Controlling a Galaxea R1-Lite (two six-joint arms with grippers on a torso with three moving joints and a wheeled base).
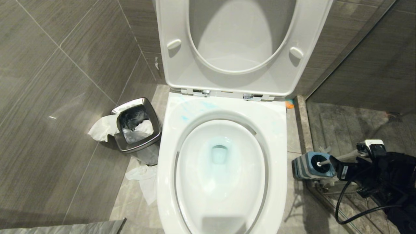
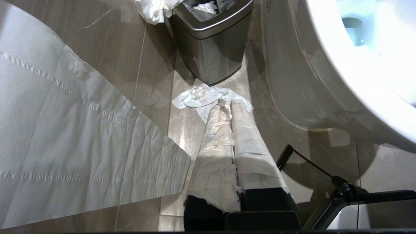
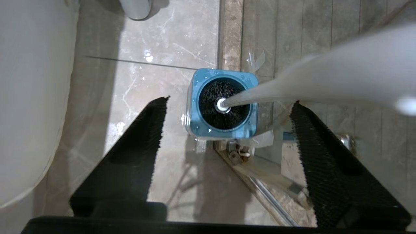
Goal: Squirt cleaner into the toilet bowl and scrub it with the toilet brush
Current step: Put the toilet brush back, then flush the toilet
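I hold the right gripper (image 3: 227, 130) spread wide above the holder (image 3: 222, 103), apparently clear of the toilet brush (image 3: 325, 81) seated inside; left gripper (image 2: 232, 107) pressed together, parked.

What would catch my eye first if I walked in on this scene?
The open white toilet bowl fills the middle, pale blue cleaner tinting its water. To its right, the robot's right gripper stands open above the toilet brush in its blue holder. A chrome bin overflows with tissue on the left.
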